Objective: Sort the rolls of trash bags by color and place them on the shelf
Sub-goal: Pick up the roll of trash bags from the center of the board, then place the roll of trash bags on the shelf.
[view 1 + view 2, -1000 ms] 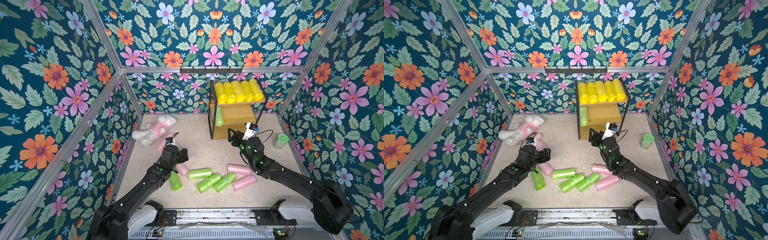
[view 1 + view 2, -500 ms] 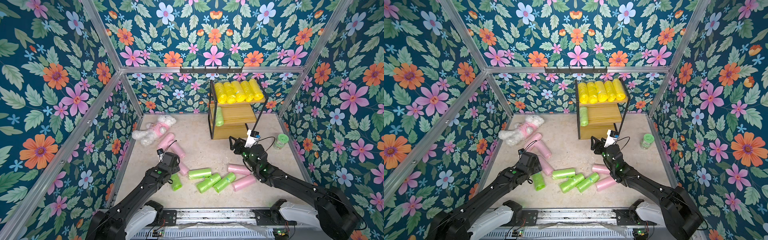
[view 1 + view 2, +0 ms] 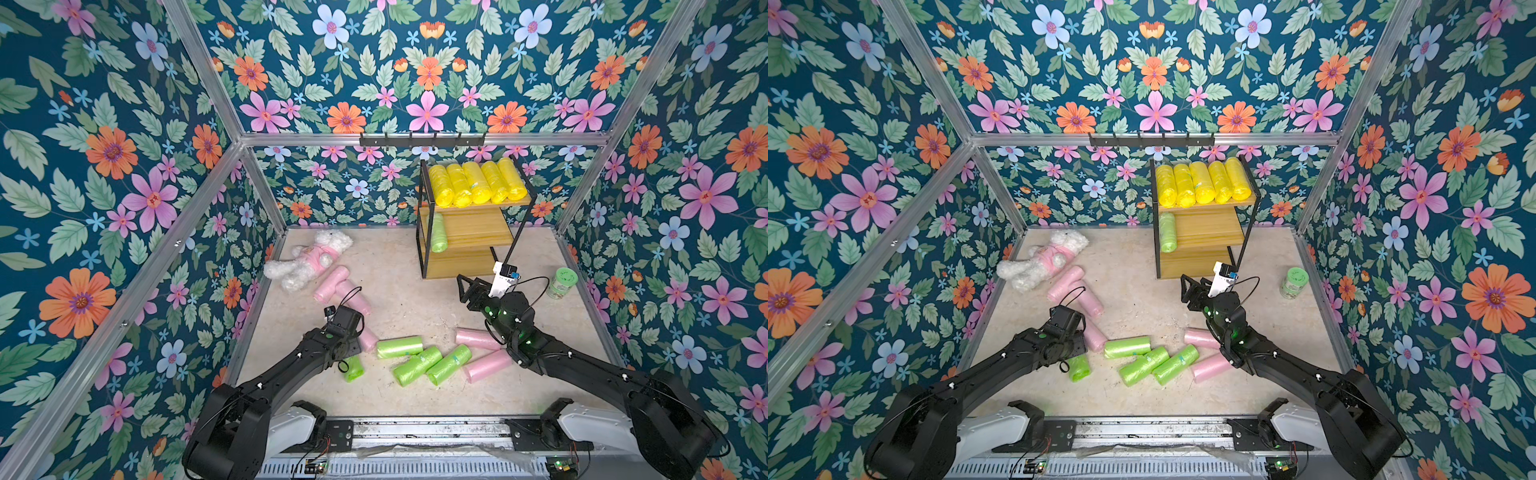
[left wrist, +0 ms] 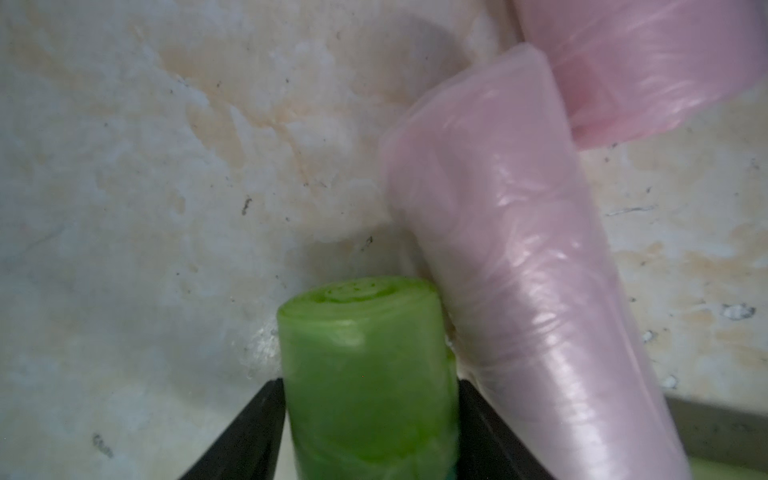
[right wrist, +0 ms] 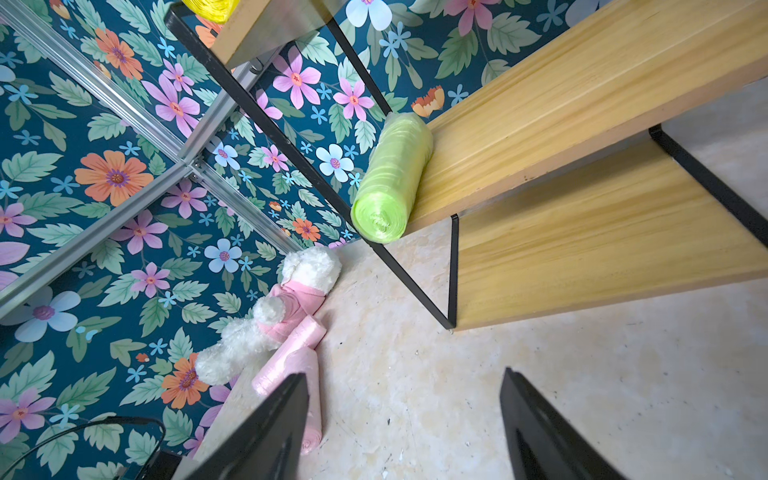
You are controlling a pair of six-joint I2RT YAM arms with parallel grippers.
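My left gripper (image 4: pixel 371 380) is closing on a light green roll (image 4: pixel 357 316) lying on the floor at the front left (image 3: pixel 353 369); a pink roll (image 4: pixel 511 249) leans against it. Three more green rolls (image 3: pixel 417 365) and two pink rolls (image 3: pixel 486 366) lie at the front middle, and other pink rolls (image 3: pixel 332 279) lie near the plush toy. The shelf (image 3: pixel 469 232) holds several yellow rolls (image 3: pixel 478 185) on its top board and one green roll (image 5: pixel 390 178) on its middle board. My right gripper (image 5: pixel 405 374) hangs open and empty over the floor in front of the shelf (image 3: pixel 465 284).
A white plush toy in a pink shirt (image 3: pixel 309 259) lies at the back left of the floor. A green-lidded jar (image 3: pixel 562 282) stands by the right wall. Flowered walls close in three sides, and a black hook rail (image 3: pixel 422 140) runs above the shelf.
My left arm drew back from the pink rolls, came down over the green roll at the front left and began to close on it. My right arm backed a little away from the shelf, still open.
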